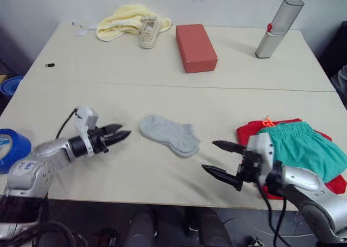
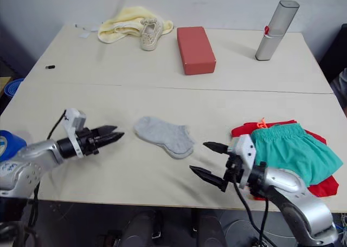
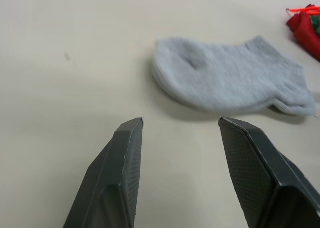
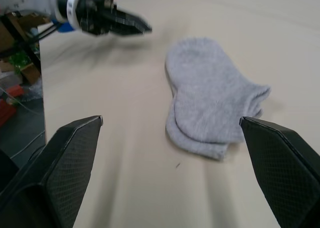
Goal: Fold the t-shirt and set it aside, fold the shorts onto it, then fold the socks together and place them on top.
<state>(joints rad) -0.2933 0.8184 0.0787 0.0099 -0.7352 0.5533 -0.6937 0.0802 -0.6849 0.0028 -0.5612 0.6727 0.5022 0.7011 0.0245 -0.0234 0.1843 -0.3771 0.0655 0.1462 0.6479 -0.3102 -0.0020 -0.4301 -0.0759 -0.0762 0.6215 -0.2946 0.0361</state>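
Both socks (image 1: 169,134) lie stacked mid-counter, between your grippers; shorts (image 1: 303,149) already sit on the t-shirt (image 1: 250,132) at right. Right gripper (image 1: 220,160) is wide apart, left gripper (image 1: 122,134) slightly apart. Pinch both layers together at one edge, then carry them onto the shorts.

Prob. a lab: plain table (image 1: 162,68), cables, tape roll (image 1: 11,148).

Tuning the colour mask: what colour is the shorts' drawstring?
Orange, a small loop on the shorts at the drawstring; clearest in the left eye view.
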